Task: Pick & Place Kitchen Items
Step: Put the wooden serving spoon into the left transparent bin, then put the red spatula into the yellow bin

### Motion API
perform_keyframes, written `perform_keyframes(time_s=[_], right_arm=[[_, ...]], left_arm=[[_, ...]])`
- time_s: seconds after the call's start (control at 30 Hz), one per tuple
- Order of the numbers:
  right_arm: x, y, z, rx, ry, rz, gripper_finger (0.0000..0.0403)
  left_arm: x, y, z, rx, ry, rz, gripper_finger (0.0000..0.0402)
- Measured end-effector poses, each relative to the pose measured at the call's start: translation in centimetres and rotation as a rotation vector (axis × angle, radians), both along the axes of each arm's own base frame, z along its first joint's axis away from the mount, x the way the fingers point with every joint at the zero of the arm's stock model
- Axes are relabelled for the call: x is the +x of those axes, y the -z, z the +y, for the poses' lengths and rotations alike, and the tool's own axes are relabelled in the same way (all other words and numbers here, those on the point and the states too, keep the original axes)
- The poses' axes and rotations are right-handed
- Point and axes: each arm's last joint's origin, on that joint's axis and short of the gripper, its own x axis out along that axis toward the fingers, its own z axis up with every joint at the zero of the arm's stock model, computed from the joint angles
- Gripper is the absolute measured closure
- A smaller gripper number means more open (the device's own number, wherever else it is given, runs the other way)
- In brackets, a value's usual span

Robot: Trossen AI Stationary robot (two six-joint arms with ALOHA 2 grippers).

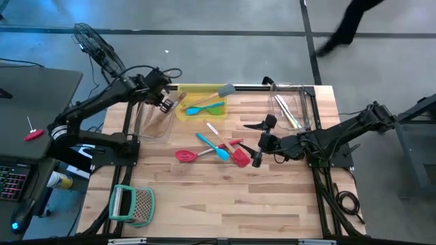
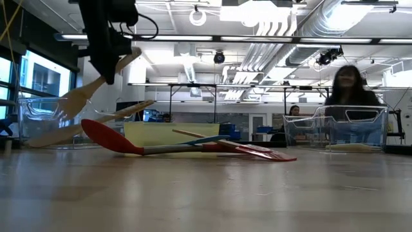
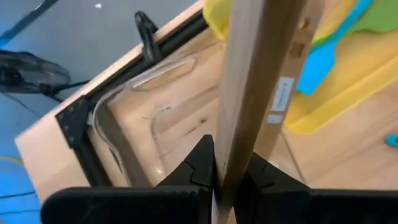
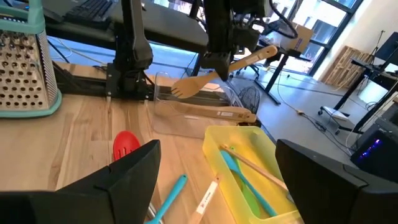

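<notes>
On the table [image 1: 272,197] stand two clear bins [image 1: 153,121] and one yellow tray [image 1: 182,111]. The left claw [image 1: 165,102], clamped on a wooden fork [image 4: 214,70], hangs over the left bin, the fork's long axis slanting down into it. The right claw [image 1: 259,151], fingers apart, waits beside two red and one blue spatula [image 1: 221,148] lying mid-table.

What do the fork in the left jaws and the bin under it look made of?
The fork, held in the left gripper, looks like bare pale wood: matte, with visible grain. The bin under it looks like clear glossy plastic, possibly acrylic: the table shows through its walls.
</notes>
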Motion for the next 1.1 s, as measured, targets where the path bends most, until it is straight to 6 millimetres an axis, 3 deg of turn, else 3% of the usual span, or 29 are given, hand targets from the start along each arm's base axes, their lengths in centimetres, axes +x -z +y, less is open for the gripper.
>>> perform_keyframes(time_s=[0.67, 0.9, 1.1], right_arm=[[0.5, 0.2, -1.3, 0.088, -0.036, -0.004, 0.0092], [0.6, 0.3, -2.0, 0.128, -0.033, 0.002, 0.0092], [0.6, 0.3, -2.0, 0.128, -0.036, 0.003, 0.0092]], left_arm=[[-1.3, 6.2, -0.4, -0.126, -0.066, 0.119, 0.0379], [-1.2, 6.4, -0.4, -0.136, -0.062, 0.098, 0.0299], [-1.2, 6.3, -0.3, -0.119, -0.073, 0.104, 0.0255]])
